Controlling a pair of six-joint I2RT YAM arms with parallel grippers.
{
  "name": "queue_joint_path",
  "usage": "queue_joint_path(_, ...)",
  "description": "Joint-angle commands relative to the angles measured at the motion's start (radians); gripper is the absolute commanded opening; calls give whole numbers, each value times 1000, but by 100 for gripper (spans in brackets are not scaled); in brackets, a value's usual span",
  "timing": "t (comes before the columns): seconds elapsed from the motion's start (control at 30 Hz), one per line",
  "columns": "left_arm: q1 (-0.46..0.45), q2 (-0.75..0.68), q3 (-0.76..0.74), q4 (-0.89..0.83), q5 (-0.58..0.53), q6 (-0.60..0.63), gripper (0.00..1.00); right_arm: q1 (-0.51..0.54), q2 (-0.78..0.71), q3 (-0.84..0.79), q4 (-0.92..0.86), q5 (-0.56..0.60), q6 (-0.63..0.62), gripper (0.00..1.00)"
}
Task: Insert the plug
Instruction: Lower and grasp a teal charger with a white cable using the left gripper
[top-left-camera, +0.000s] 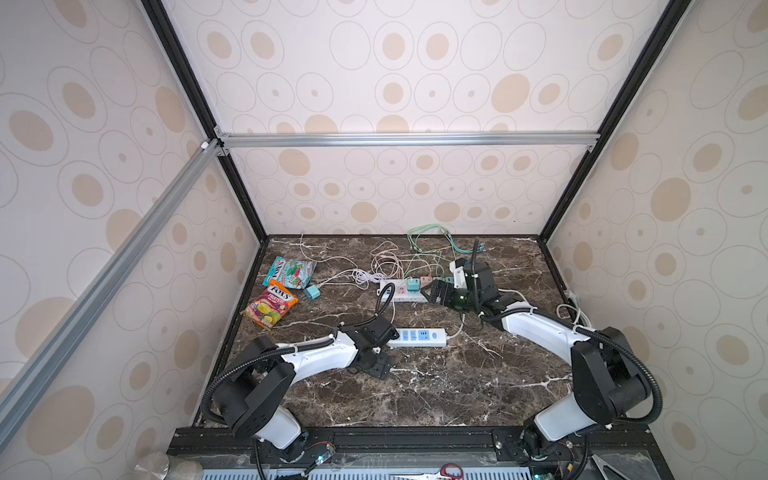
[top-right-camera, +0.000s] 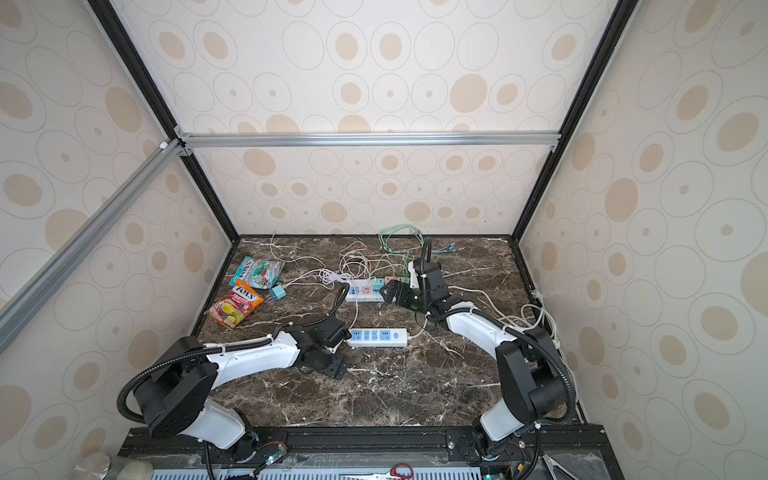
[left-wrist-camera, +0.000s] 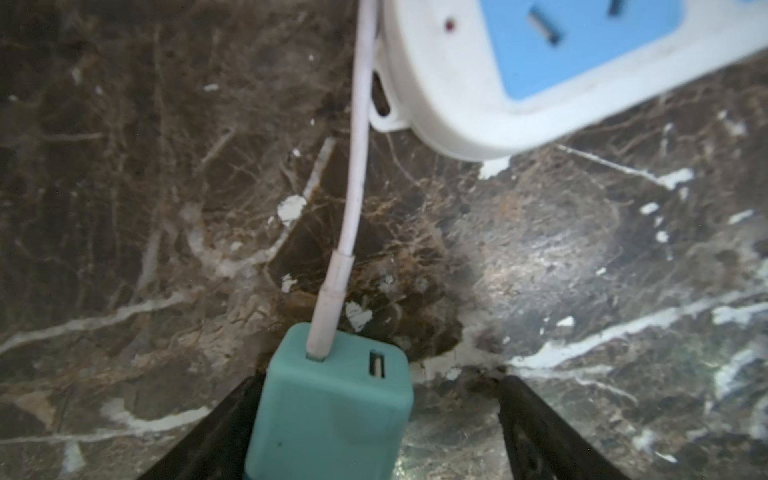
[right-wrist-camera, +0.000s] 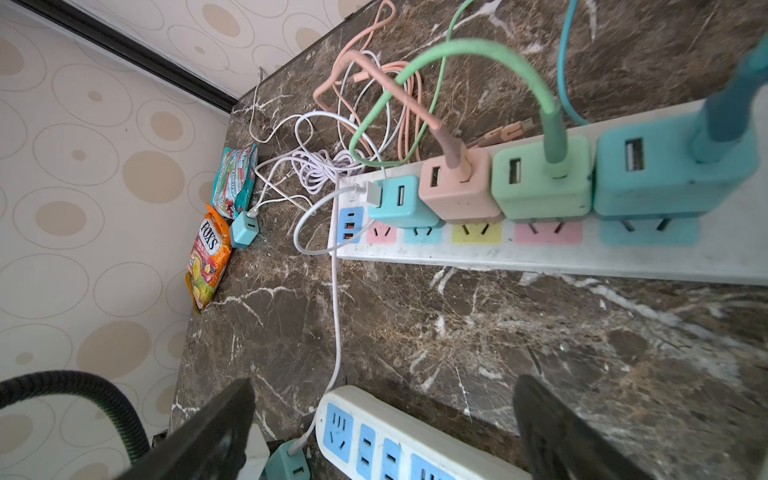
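Note:
A teal plug (left-wrist-camera: 332, 407) with a white cable (left-wrist-camera: 357, 166) stands on the marble table between the jaws of my left gripper (left-wrist-camera: 382, 386). It rests against one finger (left-wrist-camera: 224, 432); bare table shows between it and the other finger, so the gripper is open. In the right wrist view this plug (right-wrist-camera: 286, 461) sits just off the end of the small white-and-blue power strip (right-wrist-camera: 399, 440). In both top views my left wrist hides it beside that strip (top-left-camera: 419, 336) (top-right-camera: 378, 337). My right gripper (top-left-camera: 432, 293) (right-wrist-camera: 384, 384) hovers open and empty beside the long strip (right-wrist-camera: 540, 257).
The long strip (top-left-camera: 401, 296) carries several coloured chargers with tangled cables behind it. A second teal charger (top-left-camera: 311, 292) lies loose at the left, next to two candy bags (top-left-camera: 270, 308) (top-left-camera: 289, 272). Enclosure walls close in on three sides.

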Motion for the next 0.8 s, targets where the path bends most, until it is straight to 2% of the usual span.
queue_joint_path(0.0,-14,31,6,-63,42,13,82,1,9,26,-2,-3,-8,98)
queue_joint_path(0.2,-17,62,16,-90,60,8,69,2,4,26,-10,5,-9,98)
queue_joint_path(0.43,-21,51,23,-152,56,-7,61,1,-3,20,-16,24,-9,98)
queue_joint_path(0.63,-21,23,17,-133,51,-10,38,1,-5,15,6,22,-15,98)
queue_joint_path(0.77,-22,-17,9,-100,53,-5,17,1,-8,20,22,-10,-34,98)
